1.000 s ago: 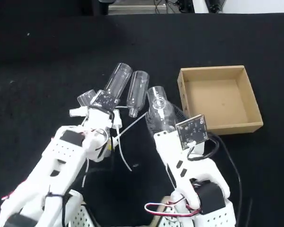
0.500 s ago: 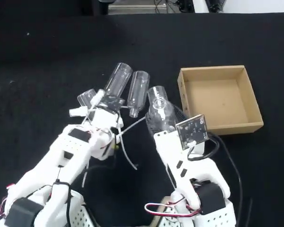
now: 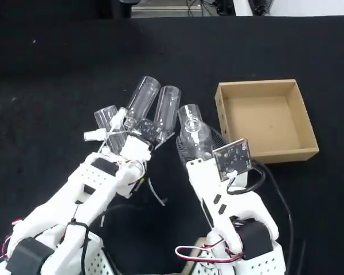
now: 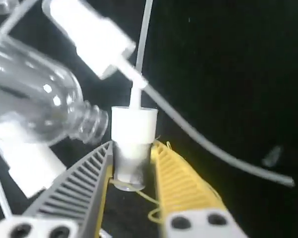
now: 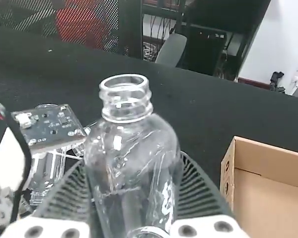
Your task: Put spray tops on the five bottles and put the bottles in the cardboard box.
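My right gripper (image 3: 192, 146) is shut on a clear bottle (image 3: 190, 127), held upright with its open neck (image 5: 125, 95) up, just left of the cardboard box (image 3: 301, 117). My left gripper (image 4: 132, 147) is shut on the white collar of a spray top (image 4: 133, 133), whose thin dip tube (image 4: 213, 147) trails off to the side. In the high view that left gripper (image 3: 139, 137) sits at the near ends of the lying bottles. A lying bottle's threaded neck (image 4: 93, 127) is right beside the held collar.
Three more clear bottles (image 3: 143, 96) (image 3: 167, 106) (image 3: 109, 119) lie side by side on the black table, left of the box. A loose white spray top (image 3: 95, 136) lies near them, another (image 4: 88, 34) beyond the held one. The box (image 5: 268, 171) is empty.
The left arm has come down a little and closed its gripper on the spray top's collar. The right arm and its bottle have stayed put.
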Motion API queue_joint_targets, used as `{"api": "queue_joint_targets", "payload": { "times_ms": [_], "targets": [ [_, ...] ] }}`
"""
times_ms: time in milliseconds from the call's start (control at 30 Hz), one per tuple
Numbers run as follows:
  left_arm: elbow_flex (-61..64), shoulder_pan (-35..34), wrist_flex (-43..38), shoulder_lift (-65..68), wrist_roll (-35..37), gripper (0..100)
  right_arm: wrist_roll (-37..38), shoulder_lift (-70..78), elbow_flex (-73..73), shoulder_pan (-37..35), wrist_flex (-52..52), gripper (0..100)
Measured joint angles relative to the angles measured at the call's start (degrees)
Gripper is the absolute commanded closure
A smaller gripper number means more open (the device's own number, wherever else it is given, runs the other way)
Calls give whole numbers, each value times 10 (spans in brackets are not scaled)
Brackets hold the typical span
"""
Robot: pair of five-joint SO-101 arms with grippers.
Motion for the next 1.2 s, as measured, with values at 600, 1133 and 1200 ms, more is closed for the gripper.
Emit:
{"api": "queue_joint_targets", "payload": {
  "times_ms": [600,1133,1200],
  "targets": [
    [-156,-225,417,-202,-324,959,0,0,0,0,0,988],
    [-69,-67,415,-221,-249,959,0,-1,5,0,0,988],
    [-89,-67,447,-221,-249,959,0,-1,5,0,0,988]
  ]
}}
